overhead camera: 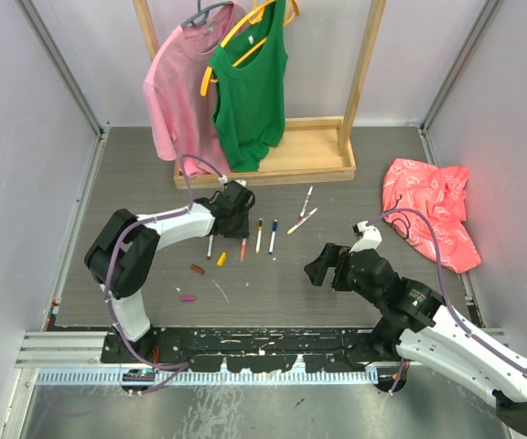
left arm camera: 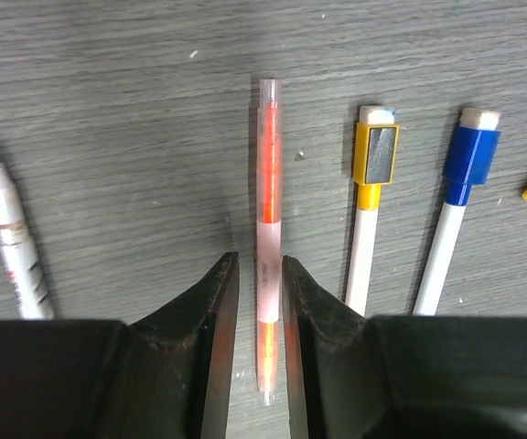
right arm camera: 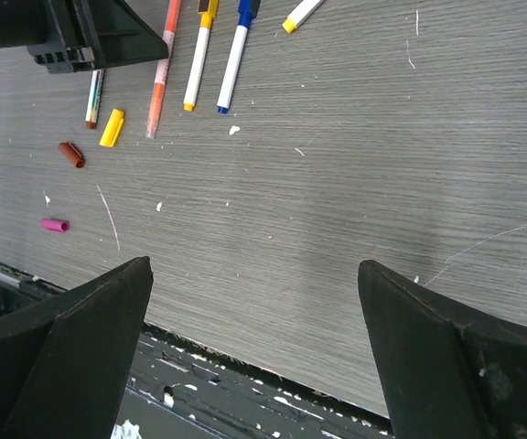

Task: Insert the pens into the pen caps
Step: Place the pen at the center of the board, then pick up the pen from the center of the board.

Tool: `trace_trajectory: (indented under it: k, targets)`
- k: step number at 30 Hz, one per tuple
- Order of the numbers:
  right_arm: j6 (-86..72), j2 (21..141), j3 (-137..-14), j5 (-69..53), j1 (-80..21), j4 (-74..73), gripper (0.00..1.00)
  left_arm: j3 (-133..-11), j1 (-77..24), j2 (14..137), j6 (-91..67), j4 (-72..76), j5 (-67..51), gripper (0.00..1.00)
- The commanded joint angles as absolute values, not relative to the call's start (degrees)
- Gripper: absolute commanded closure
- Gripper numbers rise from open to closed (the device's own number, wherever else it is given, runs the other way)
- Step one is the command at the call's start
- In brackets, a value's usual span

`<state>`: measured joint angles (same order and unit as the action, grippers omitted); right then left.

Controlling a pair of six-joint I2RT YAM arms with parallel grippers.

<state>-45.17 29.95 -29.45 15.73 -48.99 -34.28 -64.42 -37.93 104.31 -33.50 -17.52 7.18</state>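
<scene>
Grey wood-grain table (overhead camera: 337, 274) lying under even light. Wooden rack (overhead camera: 364, 82) standing at far edge, holding 2 garments: pink shirt (overhead camera: 177, 91), green top (overhead camera: 250, 91). Coral cloth (overhead camera: 433, 210) lying crumpled at right. Pale walls (overhead camera: 26, 183) enclosing.

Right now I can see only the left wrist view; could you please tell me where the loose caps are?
Observer: Three lie on the near side of the row of pens: a yellow cap, a brown cap and a magenta cap.
Operator: Thank you. Where is the right gripper?
Observer: The right gripper hangs wide open, well to the right of those caps.
Operator: Are there any pens beyond my right edge?
Observer: Yes, two more pens lie angled and close together, right of the row.
</scene>
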Motion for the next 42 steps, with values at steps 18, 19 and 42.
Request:
trace_trajectory:
  k: [18,19,42]
  targets:
    - [-45.5,30.7,-30.2,15.5,-48.9,-31.1,0.01,-54.1,-36.9,71.6,-27.3,-26.1,11.4,0.67]
    - [-45.5,30.9,-30.2,15.5,-48.9,-31.1,0.01,-53.1,-36.7,70.4,-27.4,-26.5,11.7,0.67]
    - [-46.2,31.7,-29.6,13.5,-48.9,-31.4,0.01,-54.7,-28.0,85.6,-23.7,-25.5,5.1,0.64]
